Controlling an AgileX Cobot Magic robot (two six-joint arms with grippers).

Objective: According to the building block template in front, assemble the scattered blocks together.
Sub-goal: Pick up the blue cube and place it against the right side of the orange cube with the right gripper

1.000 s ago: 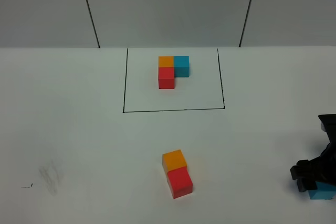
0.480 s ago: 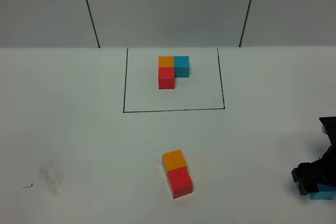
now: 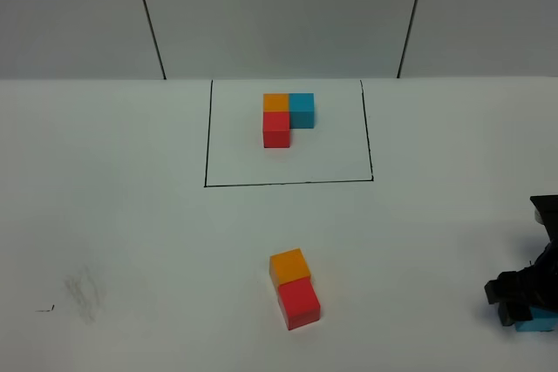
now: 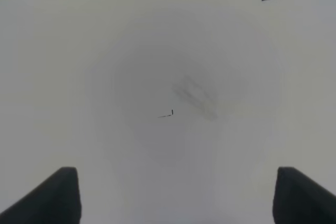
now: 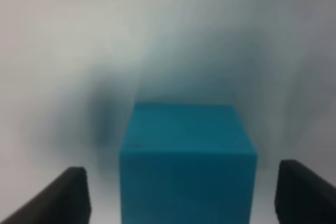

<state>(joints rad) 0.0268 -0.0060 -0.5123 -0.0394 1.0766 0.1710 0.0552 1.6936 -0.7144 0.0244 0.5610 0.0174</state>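
**Surface.** A white table top (image 3: pixel 113 206) stands in front of a grey panelled wall (image 3: pixel 279 15).

**Template.** The black-line rectangle template (image 3: pixel 336 156) is drawn at the far centre of the table. Inside it, three small cubes touch in an L. The framed orange cube (image 3: pixel 275 102) sits at the far left. The framed blue cube (image 3: pixel 302 110) is against its right side, and the framed red cube (image 3: pixel 276 130) is against its near side.

**Loose blocks.** The loose orange cube (image 3: pixel 289 265) and the loose red cube (image 3: pixel 299 303) lie touching at near centre, red on the near side. The pair is turned slightly out of line with the rectangle. The loose light blue cube (image 3: pixel 536 325) rests on the table at the near right edge, well apart from the pair. From above it is largely covered.

**Right gripper** (image 3: pixel 527 307). It is black and sits low over the table. Its fingers (image 5: pixel 65 199) stand on either side of the light blue cube. A strip of table shows between each finger and the cube. The jaws are parted and grip nothing.

**Left gripper** (image 4: pixel 177 198). The jaws are spread wide with nothing between them. It points toward the near left of the table, facing a grey smudge (image 4: pixel 194 93) and a small black pen mark (image 4: pixel 167 114).
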